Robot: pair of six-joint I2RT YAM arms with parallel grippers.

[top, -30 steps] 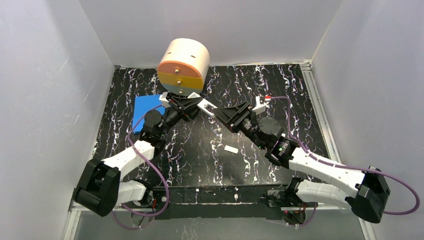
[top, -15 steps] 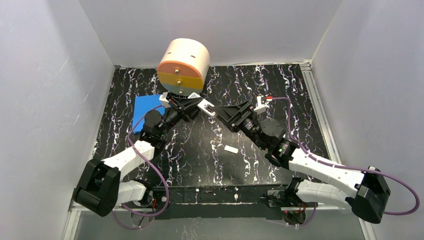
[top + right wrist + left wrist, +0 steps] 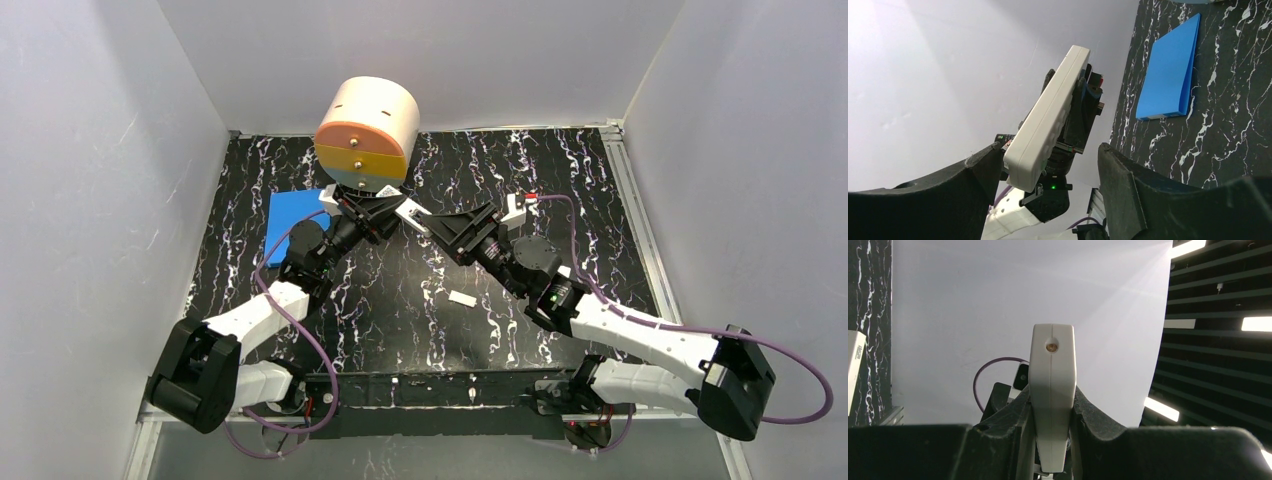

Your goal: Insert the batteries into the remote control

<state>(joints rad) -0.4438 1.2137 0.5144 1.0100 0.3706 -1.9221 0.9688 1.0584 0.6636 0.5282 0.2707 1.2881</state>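
My left gripper (image 3: pixel 392 214) is shut on the white remote control (image 3: pixel 412 215) and holds it in the air over the middle of the table. In the left wrist view the remote (image 3: pixel 1052 385) stands edge-on between my left gripper's (image 3: pixel 1052 410) fingers. My right gripper (image 3: pixel 432 223) is open, facing the remote's free end. In the right wrist view the remote (image 3: pixel 1045 120) slants between the spread fingers of my right gripper (image 3: pixel 1048 162), close to the left finger (image 3: pixel 978 175). No batteries show in any view.
A small loose white cover piece (image 3: pixel 462 298) lies on the black marbled table (image 3: pixel 400 320). A blue pad (image 3: pixel 293 222) lies at the back left, also in the right wrist view (image 3: pixel 1168 75). A big cream, orange and blue cylinder (image 3: pixel 365 135) stands at the back.
My right arm has shifted slightly left, bringing its open gripper closer around the remote's end. The left arm and the remote have stayed put.
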